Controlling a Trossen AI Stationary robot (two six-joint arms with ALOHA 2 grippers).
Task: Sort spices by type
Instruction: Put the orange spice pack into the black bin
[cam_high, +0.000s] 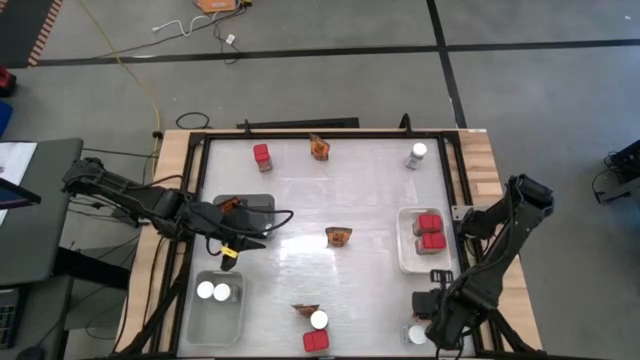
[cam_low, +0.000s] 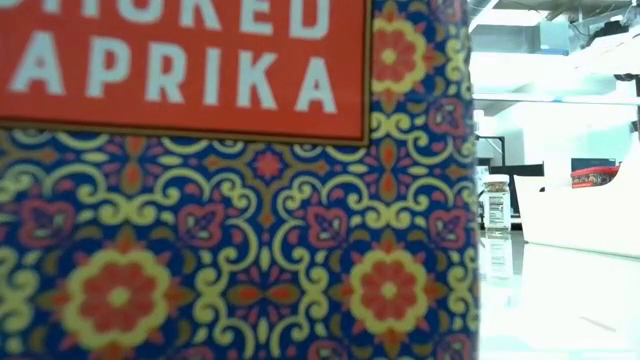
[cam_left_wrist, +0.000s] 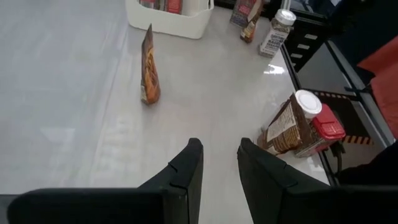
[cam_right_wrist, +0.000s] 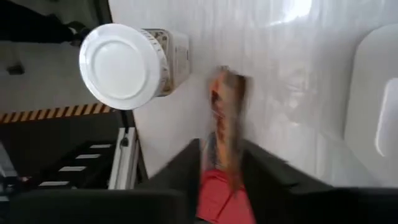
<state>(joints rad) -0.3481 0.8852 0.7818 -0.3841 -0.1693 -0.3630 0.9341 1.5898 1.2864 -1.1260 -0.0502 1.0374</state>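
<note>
Left gripper (cam_left_wrist: 217, 163) slightly apart, empty; right gripper (cam_right_wrist: 225, 163) clamped on a packet (cam_right_wrist: 225, 127)

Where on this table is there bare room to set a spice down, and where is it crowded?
Free: the wide stretch between the far red box, the middle packet and the white tray. Crowded: the near edge, where a packet, jar and red box cluster, and around the left gripper by the grey tray.

A white table (cam_high: 360, 200) carries a grey tray (cam_high: 262, 204), a clear tray (cam_high: 200, 320) and a white tray (cam_high: 407, 250); a yellow cable (cam_high: 130, 75) crosses the floor.
</note>
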